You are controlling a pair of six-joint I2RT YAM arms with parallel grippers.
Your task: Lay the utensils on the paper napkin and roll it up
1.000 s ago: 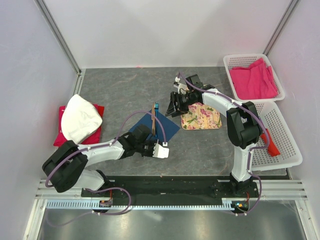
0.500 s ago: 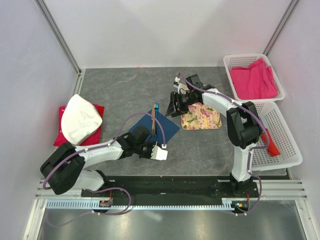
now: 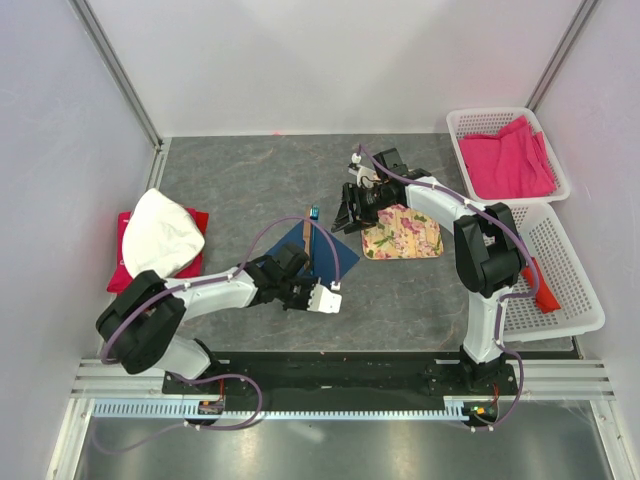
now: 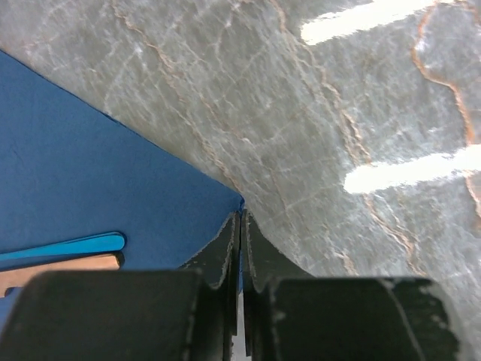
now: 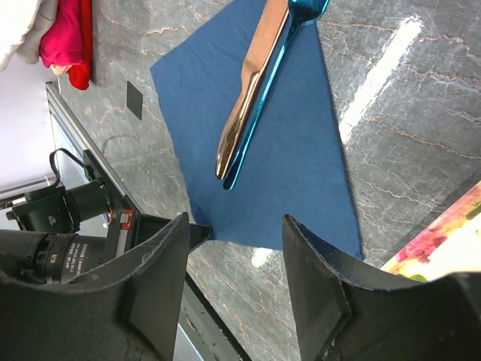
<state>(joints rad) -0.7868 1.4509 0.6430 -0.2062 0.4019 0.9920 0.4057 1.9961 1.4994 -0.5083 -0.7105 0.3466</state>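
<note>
Since the left gripper [image 4: 240, 226] has just clamped the dark-blue paper napkin [image 4: 90, 180] by its lower-centre corner, rolling over the thin bright-blue and copper-coloured utensils [image 5: 259, 98] can probably start; the right gripper [image 5: 234, 248] hangs apart, empty.

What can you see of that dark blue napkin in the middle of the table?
The dark blue napkin is a thin, matte, paper-like square lying unrolled on the grey stone-look table, turned corner-on like a diamond. A bright blue utensil and a copper-coloured utensil lie side by side on it, their heads poking past its far corner. The left end effector is shut on its near corner.
</note>
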